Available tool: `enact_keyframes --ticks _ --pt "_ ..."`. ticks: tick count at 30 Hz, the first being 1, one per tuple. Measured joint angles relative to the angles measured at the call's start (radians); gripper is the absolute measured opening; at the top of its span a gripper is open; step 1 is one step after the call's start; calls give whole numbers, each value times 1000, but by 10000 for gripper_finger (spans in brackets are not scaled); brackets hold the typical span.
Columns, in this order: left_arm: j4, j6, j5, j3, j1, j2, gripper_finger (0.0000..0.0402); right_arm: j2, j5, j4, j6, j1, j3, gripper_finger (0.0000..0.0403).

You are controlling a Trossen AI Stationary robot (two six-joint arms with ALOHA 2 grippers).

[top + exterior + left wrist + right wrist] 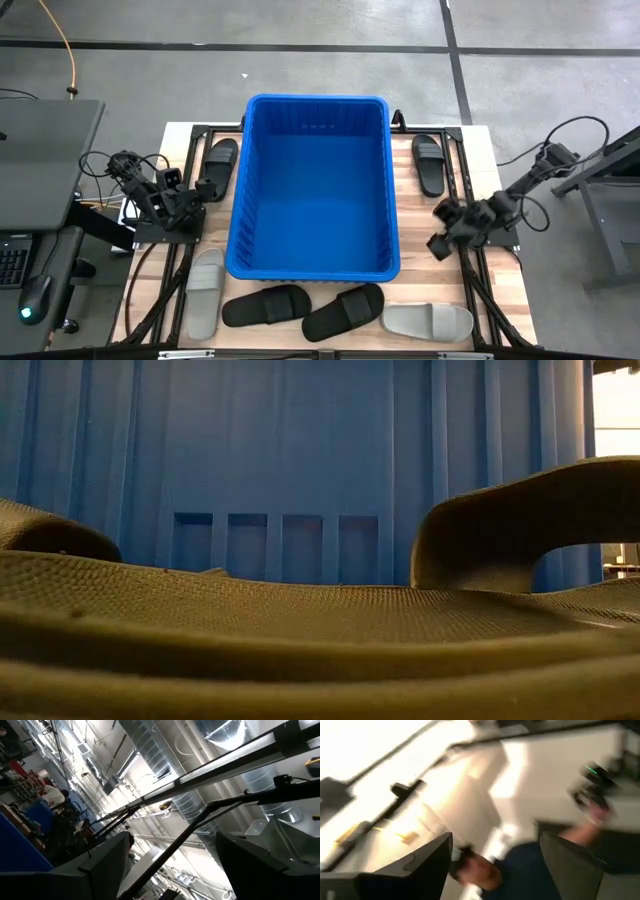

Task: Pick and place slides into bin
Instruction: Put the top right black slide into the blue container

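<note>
The blue bin (315, 190) stands in the middle of the wooden table, and only its blue floor shows inside. Several slides lie flat on the table around it: a black one at the far left (220, 160), a black one at the far right (428, 162), and along the near edge a grey one (205, 292), two black ones (265, 305) (343, 311) and a grey one (428, 321). My left gripper (205, 185) hovers open beside the bin's left wall. My right gripper (440, 228) hovers open beside its right wall. Both point upward, away from the table.
Black frame rails (190, 135) run along the table's edges. In the low view a black slide (320, 630) fills the foreground in front of the bin's ribbed wall (280, 460). A desk with a keyboard (12, 262) stands to the left of the table.
</note>
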Motion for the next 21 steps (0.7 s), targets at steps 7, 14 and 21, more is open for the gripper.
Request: enact_keyframes --ticks 7,14,21 --pt "0 -18 -1 0 0 0 289 3 82 -5 -370 5 227 291" --pt "0 -18 -24 0 0 0 289 12 111 -512 -650 -2 588 291" --pt "1 -19 -45 0 0 0 289 105 246 -1099 -670 -2 925 291"
